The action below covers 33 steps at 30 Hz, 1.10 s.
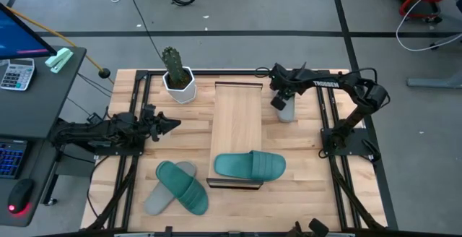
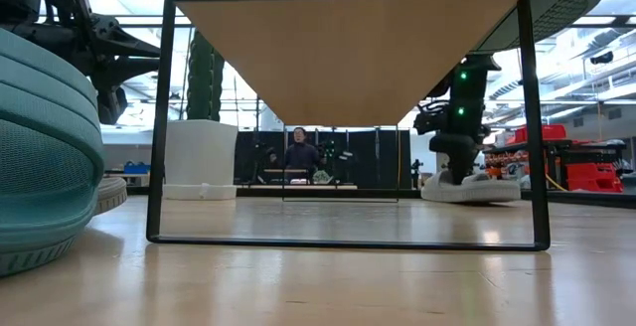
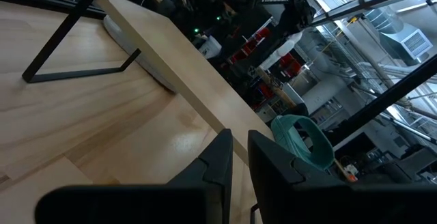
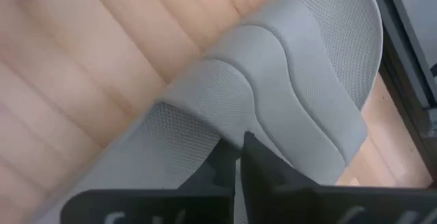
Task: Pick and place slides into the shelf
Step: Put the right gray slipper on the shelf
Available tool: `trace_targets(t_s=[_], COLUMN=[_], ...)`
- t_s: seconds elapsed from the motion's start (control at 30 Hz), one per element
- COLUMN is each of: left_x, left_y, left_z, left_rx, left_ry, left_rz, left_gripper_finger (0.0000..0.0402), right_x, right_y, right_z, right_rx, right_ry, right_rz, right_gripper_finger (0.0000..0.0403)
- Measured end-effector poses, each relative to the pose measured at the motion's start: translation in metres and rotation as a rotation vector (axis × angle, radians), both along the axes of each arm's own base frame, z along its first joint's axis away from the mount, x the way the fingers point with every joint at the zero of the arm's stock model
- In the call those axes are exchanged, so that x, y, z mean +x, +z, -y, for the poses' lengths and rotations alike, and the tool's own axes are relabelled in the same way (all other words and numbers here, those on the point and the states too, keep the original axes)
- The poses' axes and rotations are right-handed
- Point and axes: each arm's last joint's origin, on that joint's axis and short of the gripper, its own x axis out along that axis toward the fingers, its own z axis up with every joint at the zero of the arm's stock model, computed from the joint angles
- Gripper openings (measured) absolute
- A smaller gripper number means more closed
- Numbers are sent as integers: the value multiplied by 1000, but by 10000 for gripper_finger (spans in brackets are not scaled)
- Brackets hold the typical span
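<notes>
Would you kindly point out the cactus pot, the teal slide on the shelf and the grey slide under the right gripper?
cactus pot (image 1: 180, 87): high view, white rim.
teal slide (image 1: 250, 166): high view, strap.
grey slide (image 4: 273, 108): right wrist view, strap.

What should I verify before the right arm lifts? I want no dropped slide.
1. Right gripper jaws shut on the light grey mesh-strap slide: ok.
2. Grip firm enough to lift: cannot tell.
3. Bare space on the long light-wood shelf board: ok.
4. Teal-green slide sits fully on the shelf: not ok, it overhangs.
5. Left gripper away from the shelf, jaws shut: ok.
</notes>
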Motion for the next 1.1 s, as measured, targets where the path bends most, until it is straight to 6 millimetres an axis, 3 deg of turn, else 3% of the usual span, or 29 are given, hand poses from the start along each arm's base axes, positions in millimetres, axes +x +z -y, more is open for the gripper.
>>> trace_targets(t_s=[0.27, 0.7, 1.1], left_x=[0, 0, 0], left_y=[0, 0, 0], left_z=[0, 0, 0], left_rx=[1, 13, 11], left_ry=[0, 0, 0], left_rz=[-1, -3, -3], left_gripper_finger=[52, 52, 52], right_x=[-12, -49, -65], right_y=[37, 109, 143], right_z=[-11, -43, -78], right_rx=[-79, -264, -392], right_ry=[26, 57, 243], right_rz=[50, 245, 344], right_gripper_finger=[4, 3, 3])
